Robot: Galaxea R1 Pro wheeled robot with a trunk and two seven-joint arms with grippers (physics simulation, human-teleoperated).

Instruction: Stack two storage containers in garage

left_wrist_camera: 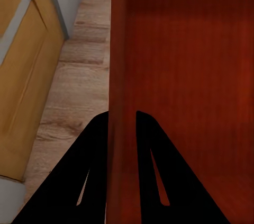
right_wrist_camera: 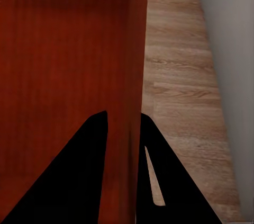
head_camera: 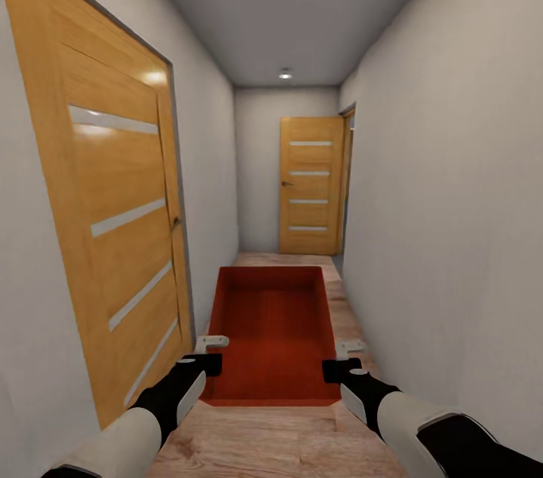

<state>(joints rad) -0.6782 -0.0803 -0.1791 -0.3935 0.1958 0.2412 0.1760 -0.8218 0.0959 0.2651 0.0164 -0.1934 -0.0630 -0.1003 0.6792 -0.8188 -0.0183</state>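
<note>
Here the robot stands in a narrow hallway with bare grey walls [head_camera: 460, 184] close on both sides. A tall wooden door with pale glass strips [head_camera: 113, 214] sits just beside the left black gripper [head_camera: 202, 366], so there is little room on that side. The grey wall is near the right black gripper [head_camera: 341, 370] too. Ahead of both grippers the light wood plank floor [head_camera: 339, 297] runs to another wooden door [head_camera: 311, 184] at the far end, and that way is open.

Between the two grippers hangs a red-orange open-topped plastic bin [head_camera: 275, 327], held up off the floor. It is long and box-shaped, with plain smooth walls and a faintly ribbed bottom. Nothing lies inside it.

The left gripper is clamped on the bin's left wall, one finger [left_wrist_camera: 84, 181] outside and one inside. The right gripper grips the right wall [right_wrist_camera: 129, 102] the same way, one finger [right_wrist_camera: 169, 181] outside over the planks.
</note>
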